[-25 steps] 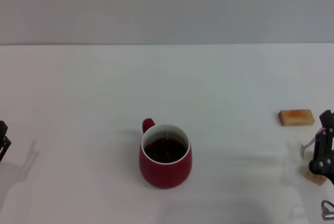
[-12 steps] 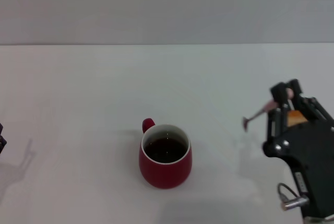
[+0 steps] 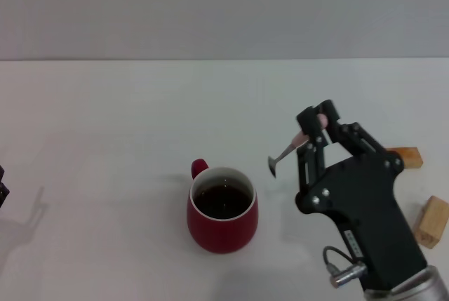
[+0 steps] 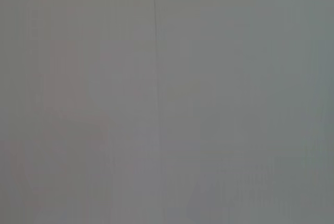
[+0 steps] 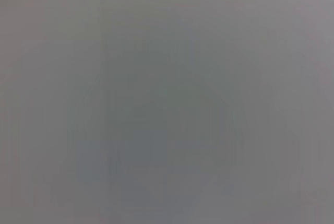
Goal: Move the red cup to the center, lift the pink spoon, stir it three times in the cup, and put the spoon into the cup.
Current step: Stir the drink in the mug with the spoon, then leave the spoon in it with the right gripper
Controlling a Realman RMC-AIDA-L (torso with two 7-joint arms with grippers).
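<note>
Centrally, the red cup (image 3: 222, 210) stands upright on the white surface (image 3: 126, 118), a little toward the near edge in the head view. Its inside is white and holds a dark liquid, and its small loop handle sticks out at the far left of the rim. Nothing touches the cup.

Just to the right of it and held up off the surface is the pink spoon (image 3: 287, 150). It is tilted, with the grey bowl as its low end pointing toward the cup and the pale pink handle as its high end. The bowl hangs beside the cup's rim, off to the right and a bit farther back, not over the opening.

The right gripper (image 3: 313, 130) has its fingers clamped together on the pink handle end. Its black body runs down and to the right from there, toward the lower right corner of the head view.

Behind that arm, two tan wooden blocks lie on the surface at the right: one block (image 3: 409, 156) partly hidden by the gripper body, the other block (image 3: 431, 222) nearer the edge.

The left gripper (image 3: 3, 187) shows only as a dark sliver at the far left edge, well apart from the cup; I cannot tell how its fingers stand.

Both wrist views show only plain grey.
</note>
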